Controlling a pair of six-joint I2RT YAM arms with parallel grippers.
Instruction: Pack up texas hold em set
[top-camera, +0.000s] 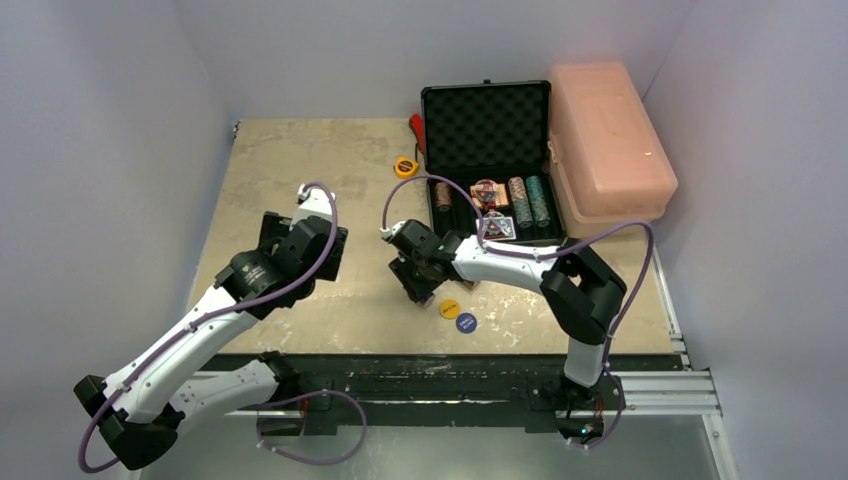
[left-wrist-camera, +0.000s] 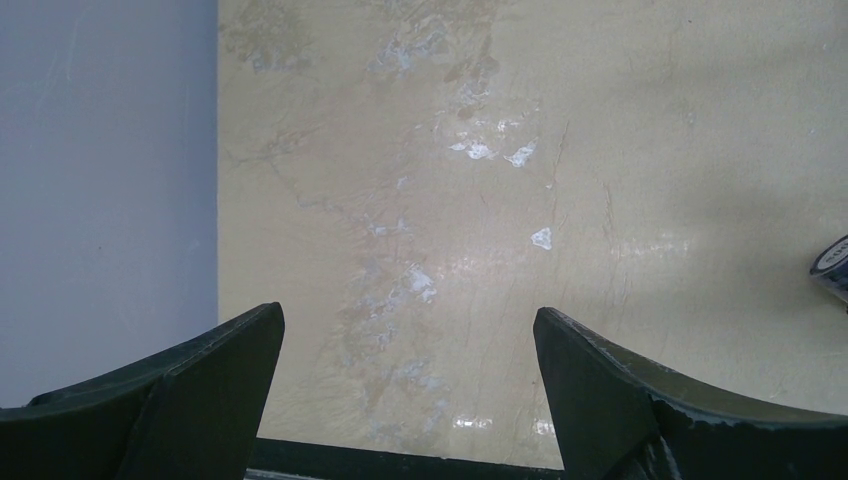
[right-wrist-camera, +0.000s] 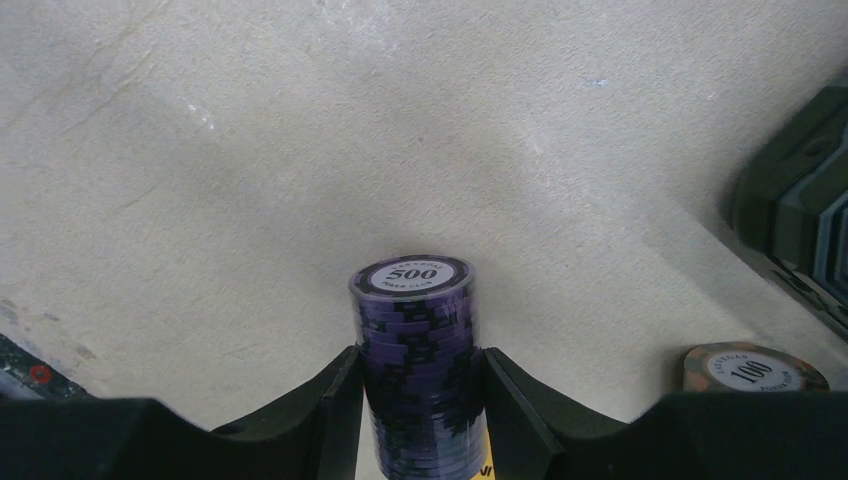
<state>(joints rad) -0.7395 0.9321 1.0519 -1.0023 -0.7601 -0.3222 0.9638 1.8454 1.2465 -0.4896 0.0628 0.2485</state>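
The black briefcase (top-camera: 487, 125) lies open at the back of the table, foam lid up, with chip stacks (top-camera: 527, 200) and a card deck (top-camera: 498, 227) in its tray. My right gripper (top-camera: 422, 290) (right-wrist-camera: 420, 352) is shut on a purple chip stack (right-wrist-camera: 415, 330) whose end face reads 500. A brown stack marked 100 (right-wrist-camera: 755, 368) lies just to its right. The yellow button (top-camera: 450, 308) and blue button (top-camera: 466, 322) lie on the table beside this gripper. My left gripper (top-camera: 325, 250) (left-wrist-camera: 410, 330) hangs open over bare table with nothing between its fingers.
A pink plastic box (top-camera: 610, 140) stands right of the case. A yellow tape measure (top-camera: 405, 167) and a red tool (top-camera: 417, 130) lie left of the case. The table's left edge (left-wrist-camera: 218, 200) runs close to the left gripper. A dark-rimmed round thing (left-wrist-camera: 832, 265) pokes in at the right.
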